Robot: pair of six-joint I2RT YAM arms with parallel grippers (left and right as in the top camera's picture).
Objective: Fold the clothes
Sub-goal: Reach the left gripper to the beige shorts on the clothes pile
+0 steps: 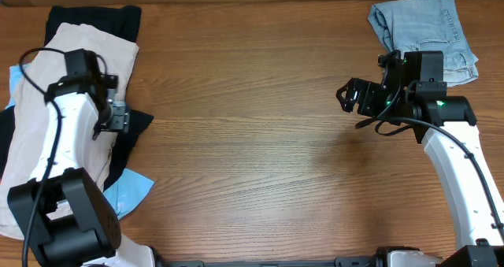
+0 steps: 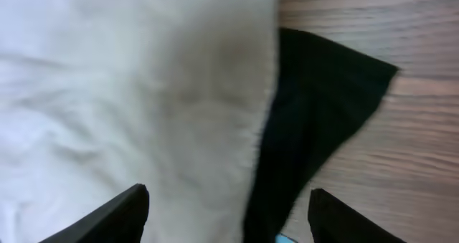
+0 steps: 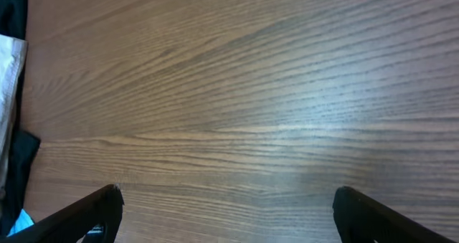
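Note:
A pile of unfolded clothes lies at the table's left side: a cream garment [image 1: 55, 78] on top, a black garment [image 1: 130, 133] under it, and a light blue one [image 1: 130, 190] at the bottom. My left gripper [image 1: 118, 117] is open above the cream garment's right edge, where cream cloth [image 2: 143, 92] meets black cloth [image 2: 315, 107]. A folded pair of light blue jeans [image 1: 425, 29] lies at the far right corner. My right gripper [image 1: 350, 96] is open and empty over bare wood [image 3: 237, 114], left of the jeans.
The wooden table [image 1: 260, 141] stretches between the two arms. The clothes pile hangs over the left edge of the view. The right arm's body sits partly over the jeans' lower edge.

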